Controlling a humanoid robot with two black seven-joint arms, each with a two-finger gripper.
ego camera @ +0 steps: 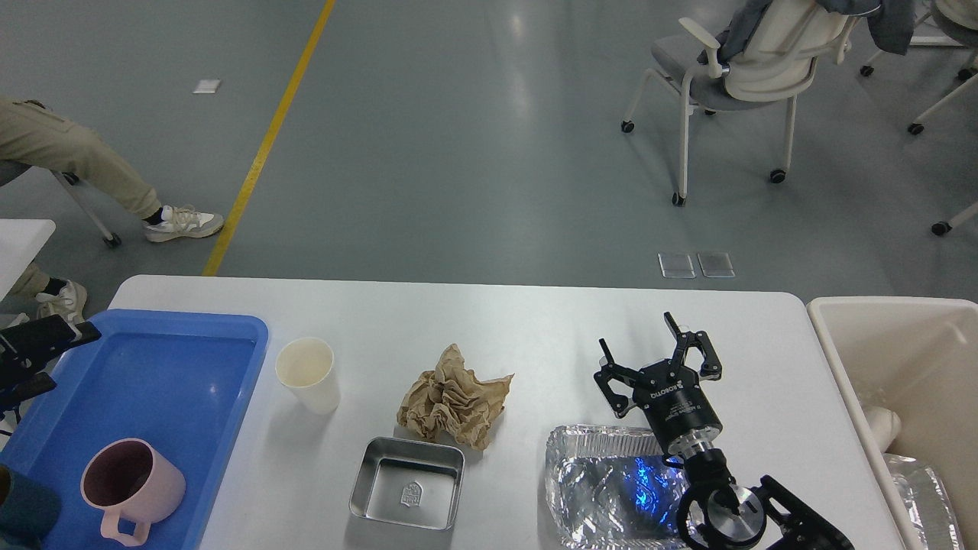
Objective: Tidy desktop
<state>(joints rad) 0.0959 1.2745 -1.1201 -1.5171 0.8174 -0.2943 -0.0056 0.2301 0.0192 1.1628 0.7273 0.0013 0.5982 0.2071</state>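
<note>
Two hands: right hand spread wide, empty, above table at 5 o'clock; left hand state indeterminate.

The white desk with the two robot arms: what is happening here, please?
A robot is tidying the desktop. Its right gripper hovers open and empty above the foil tray. Its left gripper is at the blue tray, which holds a pink mug. A paper cup, crumpled brown paper and a metal tin wait.
</note>
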